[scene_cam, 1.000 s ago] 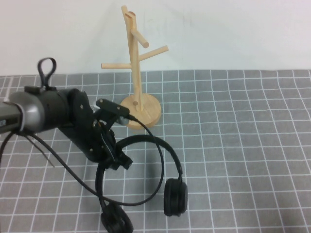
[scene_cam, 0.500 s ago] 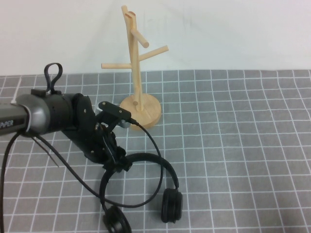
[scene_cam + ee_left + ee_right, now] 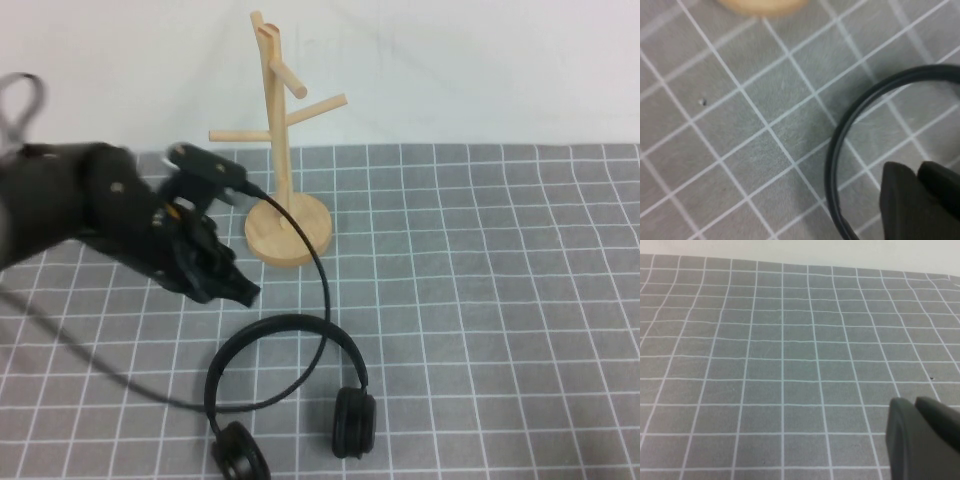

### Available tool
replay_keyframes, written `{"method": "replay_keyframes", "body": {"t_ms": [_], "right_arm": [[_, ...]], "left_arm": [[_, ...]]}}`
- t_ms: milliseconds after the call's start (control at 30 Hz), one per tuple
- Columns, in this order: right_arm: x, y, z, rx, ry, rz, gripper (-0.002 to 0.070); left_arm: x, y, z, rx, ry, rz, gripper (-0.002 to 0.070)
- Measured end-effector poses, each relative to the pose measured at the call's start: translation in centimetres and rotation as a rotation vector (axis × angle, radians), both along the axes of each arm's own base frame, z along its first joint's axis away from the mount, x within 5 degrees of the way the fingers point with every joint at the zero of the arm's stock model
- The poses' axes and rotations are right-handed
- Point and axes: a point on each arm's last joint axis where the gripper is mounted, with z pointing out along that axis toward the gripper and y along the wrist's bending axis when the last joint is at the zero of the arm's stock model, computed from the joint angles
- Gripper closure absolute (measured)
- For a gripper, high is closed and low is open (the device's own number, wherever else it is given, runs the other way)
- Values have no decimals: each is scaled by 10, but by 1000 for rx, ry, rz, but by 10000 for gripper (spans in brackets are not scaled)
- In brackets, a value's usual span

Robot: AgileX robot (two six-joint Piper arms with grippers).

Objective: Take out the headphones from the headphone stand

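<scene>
The black headphones [image 3: 290,325] lie flat on the grey grid mat, headband arched toward the stand and both ear cups near the front edge. Part of the headband also shows in the left wrist view [image 3: 838,150]. The wooden headphone stand [image 3: 283,150] stands upright at the back with bare pegs; its base edge shows in the left wrist view [image 3: 760,5]. My left gripper [image 3: 245,293] hovers just above and left of the headband, shut and empty. My right gripper [image 3: 915,407] is out of the high view, shut and empty over bare mat.
The left arm's black cable [image 3: 322,275] loops from the wrist down across the headband. The grey grid mat [image 3: 500,300] stretches to the right of the headphones. A white wall runs behind the stand.
The headphones have gone from hanging in my left gripper to lying on the mat. My left gripper has let go of the headband and pulled up and back to the left.
</scene>
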Motion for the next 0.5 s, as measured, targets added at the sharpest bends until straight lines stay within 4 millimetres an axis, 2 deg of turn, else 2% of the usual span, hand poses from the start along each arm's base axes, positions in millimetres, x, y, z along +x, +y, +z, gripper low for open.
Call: {"method": "replay_keyframes", "body": {"t_ms": [133, 233, 333, 500], "right_arm": [[0, 0, 0, 0, 0, 0, 685], [0, 0, 0, -1, 0, 0, 685], [0, 0, 0, -1, 0, 0, 685], [0, 0, 0, -1, 0, 0, 685]], "left_arm": [[-35, 14, 37, -58, -113, 17, 667], [-66, 27, 52, -121, -198, 44, 675], [-97, 39, 61, -190, -273, 73, 676], [-139, 57, 63, -263, -373, 102, 677]]}}
